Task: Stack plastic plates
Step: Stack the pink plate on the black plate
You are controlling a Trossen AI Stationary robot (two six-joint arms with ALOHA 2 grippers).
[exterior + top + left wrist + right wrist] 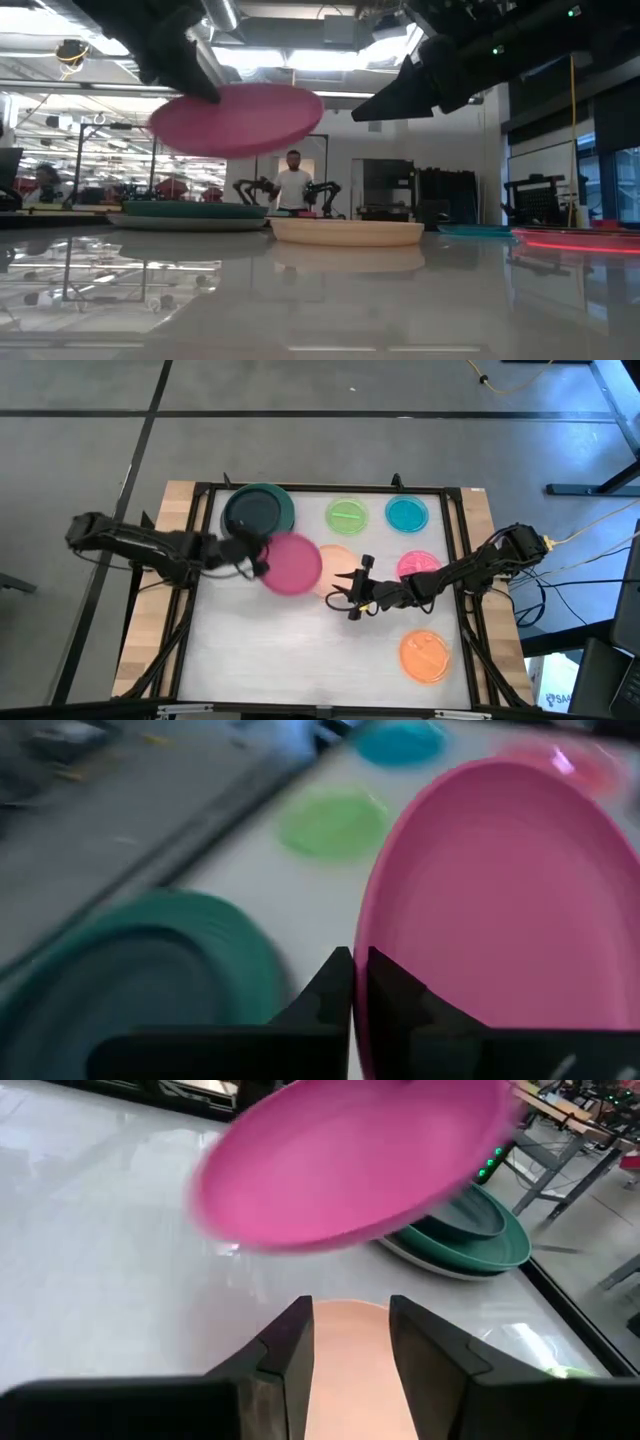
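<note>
Currently the magenta plate is up in the air, clamped at its rim by the left gripper, whose fingers are pinched shut on the plate's edge – the low view shows it tilted and well clear of the desk. It hangs partly over the peach plate, which lies flat on the desk near the middle. Just behind the left gripper sits a stack: black plate on the teal plate, with a grey plate showing as a pale rim underneath in the low view.

Right gripper is beside the peach plate, on its near side, fingers spread apart and holding nothing – its wrist view looks straight over the peach plate between the two fingers.

Small plates lie singly on the desk: green plate and cyan plate along the far edge, pink plate partly under the right arm, orange plate near the front right corner. All four are apart from each other and from the stack.

Beyond the desk, in the low view, a person stands in the room.
</note>
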